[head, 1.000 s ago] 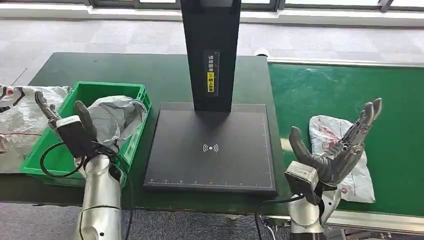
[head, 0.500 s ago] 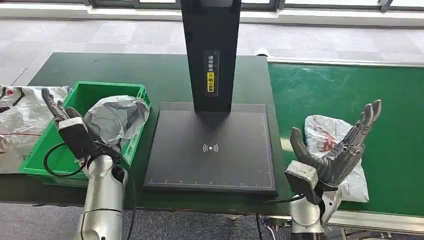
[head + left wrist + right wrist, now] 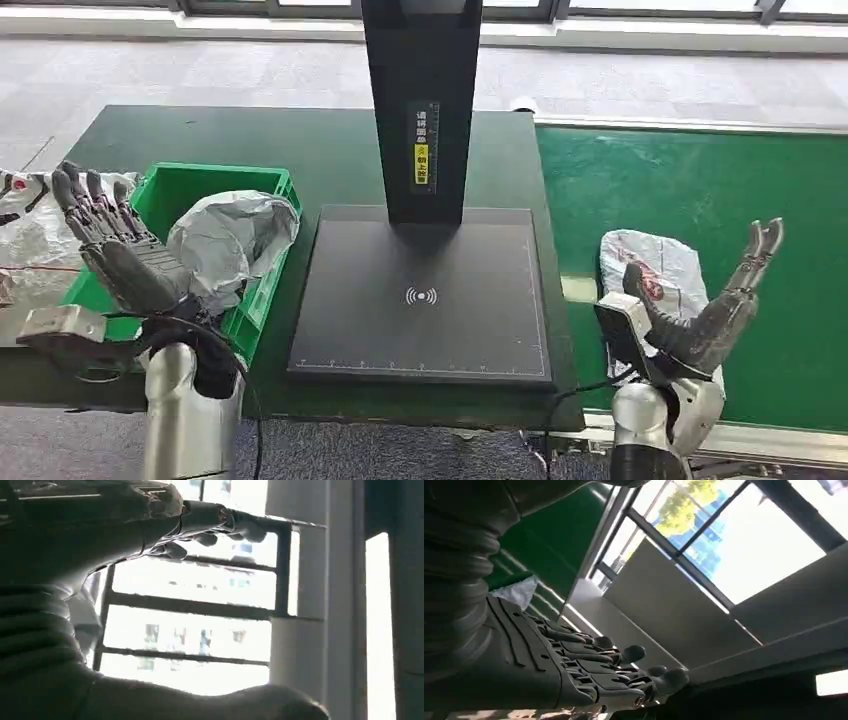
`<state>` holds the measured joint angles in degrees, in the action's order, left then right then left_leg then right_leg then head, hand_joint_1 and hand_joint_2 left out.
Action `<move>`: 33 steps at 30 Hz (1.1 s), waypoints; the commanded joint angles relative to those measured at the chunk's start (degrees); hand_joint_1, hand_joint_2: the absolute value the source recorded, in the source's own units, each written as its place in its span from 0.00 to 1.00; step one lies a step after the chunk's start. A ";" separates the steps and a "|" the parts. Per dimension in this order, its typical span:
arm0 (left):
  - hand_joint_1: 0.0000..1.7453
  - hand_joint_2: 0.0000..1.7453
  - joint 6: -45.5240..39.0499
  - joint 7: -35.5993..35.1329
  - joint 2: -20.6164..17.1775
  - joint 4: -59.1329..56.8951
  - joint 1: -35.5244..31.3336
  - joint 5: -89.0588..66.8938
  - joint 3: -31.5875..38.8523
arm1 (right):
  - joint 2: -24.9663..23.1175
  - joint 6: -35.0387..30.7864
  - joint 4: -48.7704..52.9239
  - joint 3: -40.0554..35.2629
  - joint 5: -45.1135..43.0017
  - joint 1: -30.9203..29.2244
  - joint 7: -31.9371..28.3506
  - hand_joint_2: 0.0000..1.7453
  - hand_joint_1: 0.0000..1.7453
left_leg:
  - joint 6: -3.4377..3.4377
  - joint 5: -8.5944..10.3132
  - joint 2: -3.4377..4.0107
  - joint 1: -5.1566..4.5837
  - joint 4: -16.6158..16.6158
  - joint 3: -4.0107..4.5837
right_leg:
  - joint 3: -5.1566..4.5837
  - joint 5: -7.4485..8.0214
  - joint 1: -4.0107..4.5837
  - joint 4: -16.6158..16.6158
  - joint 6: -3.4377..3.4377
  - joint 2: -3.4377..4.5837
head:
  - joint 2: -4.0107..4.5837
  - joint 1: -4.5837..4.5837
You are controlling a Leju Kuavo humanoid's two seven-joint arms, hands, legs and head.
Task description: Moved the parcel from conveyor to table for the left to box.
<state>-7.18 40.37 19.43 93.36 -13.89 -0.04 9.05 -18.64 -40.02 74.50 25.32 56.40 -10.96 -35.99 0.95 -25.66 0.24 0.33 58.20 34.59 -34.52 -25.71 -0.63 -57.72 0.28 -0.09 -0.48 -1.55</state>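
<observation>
The thin white plastic parcel with red print lies flat on the green conveyor belt, just behind the robot's right hand; being limp and slippery, it could slide away or slip from a shallow grasp. That right hand is raised, fingers spread wide, holding and touching nothing. The left hand is likewise released, fingers apart, lifted beside the green plastic crate on the dark green table, where a crumpled grey bag rests.

Scanner post splits the workspace
The black scanner column stands dead center over its pad; open belt right, green crate crowds left.
</observation>
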 commanded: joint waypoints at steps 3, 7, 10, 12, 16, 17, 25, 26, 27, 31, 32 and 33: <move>0.00 1.00 4.44 -0.37 0.57 10.90 5.56 2.14 -4.10 | 2.84 0.02 -20.51 20.18 5.83 -9.48 3.83 1.00 0.00 | -0.06 -0.02 -0.05 0.02 -0.12 -0.20 | 0.27 0.01 0.03 0.16 0.00 -0.12 | 0.00 0.02; 0.00 1.00 8.08 -0.37 0.57 15.16 7.00 3.87 -6.50 | 7.10 0.02 -28.17 25.95 12.10 -12.61 8.41 1.00 0.00 | -0.08 0.00 -0.10 0.00 -0.21 -0.33 | 0.39 0.01 0.04 0.27 0.01 -0.15 | 0.00 0.00; 0.00 1.00 8.40 -0.37 0.57 16.70 7.23 3.55 -8.01 | 8.58 0.02 -32.94 27.78 14.60 -14.19 10.42 1.00 0.00 | -0.08 0.01 -0.15 0.02 -0.10 -0.17 | 0.26 0.00 0.04 0.17 0.04 -0.21 | 0.00 0.00; 0.00 1.00 9.23 -0.37 0.57 17.03 7.04 3.38 -8.56 | 9.02 0.02 -35.64 28.70 15.72 -15.10 11.16 1.00 0.00 | -0.13 -0.02 -0.11 0.02 -0.20 -0.34 | 0.46 0.02 0.04 0.32 0.06 -0.16 | 0.00 0.00; 0.00 1.00 14.35 -0.37 0.57 16.53 6.82 6.84 -7.63 | 11.12 0.02 -45.17 28.39 16.13 -17.86 11.90 1.00 0.00 | -0.08 -0.02 0.03 -0.02 -0.17 -0.31 | 0.35 0.03 -0.01 0.21 0.02 -0.01 | 0.00 0.00; 0.00 1.00 15.52 -0.37 0.57 16.42 7.01 7.47 -7.21 | 12.09 0.02 -48.01 27.33 17.32 -18.30 13.81 1.00 0.00 | -0.08 0.00 -0.01 -0.02 -0.22 -0.36 | 0.41 0.04 -0.01 0.26 0.01 -0.04 | 0.00 0.00; 0.00 1.00 18.51 -0.37 0.57 16.40 7.06 7.23 -6.28 | 14.14 7.77 -55.22 25.34 14.70 -19.31 15.45 1.00 0.00 | -0.06 0.00 -0.01 -0.01 -0.18 -0.32 | 0.34 0.01 0.02 0.20 0.01 -0.05 | 0.00 0.00; 0.00 1.00 18.61 -0.37 0.57 16.41 7.03 7.16 -6.37 | 14.17 8.06 -55.32 25.22 14.65 -19.29 15.57 1.00 0.00 | -0.06 0.01 -0.04 -0.03 -0.19 -0.30 | 0.32 0.00 0.00 0.19 0.01 -0.09 | 0.00 0.00; 0.00 1.00 18.48 -0.37 0.57 16.53 6.96 6.72 -6.60 | 14.22 9.16 -55.38 24.98 14.01 -19.26 15.51 1.00 0.00 | -0.05 0.00 -0.06 -0.02 -0.11 -0.19 | 0.23 0.00 0.00 0.11 0.01 -0.11 | 0.00 0.00; 0.00 1.00 18.96 -0.37 0.57 16.01 6.47 6.47 -6.86 | 14.79 12.50 -56.16 24.59 13.52 -19.12 15.64 1.00 0.00 | -0.06 -0.02 -0.05 -0.01 -0.12 -0.24 | 0.30 -0.01 0.01 0.14 0.02 -0.09 | 0.00 0.00; 0.00 1.00 18.96 -0.37 0.57 16.01 6.47 6.47 -6.86 | 14.79 12.50 -56.16 24.59 13.52 -19.12 15.64 1.00 0.00 | -0.05 0.00 -0.08 -0.03 -0.10 -0.18 | 0.23 -0.01 -0.01 0.10 0.02 -0.13 | 0.00 0.00; 0.00 1.00 19.05 -0.37 0.57 15.97 6.35 6.39 -6.86 | 14.89 12.97 -56.28 24.41 13.62 -19.06 15.97 1.00 0.00 | -0.05 0.00 -0.08 -0.02 -0.07 -0.14 | 0.21 -0.01 0.00 0.08 0.02 -0.13 | 0.00 0.00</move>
<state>11.34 40.15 19.04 110.18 -9.91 6.60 3.56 -6.25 -29.50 24.98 49.24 70.49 -27.38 -20.59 0.93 -25.62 0.08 0.33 58.18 34.59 -34.44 -25.72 -0.62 -57.72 0.29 -0.30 -0.48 -1.55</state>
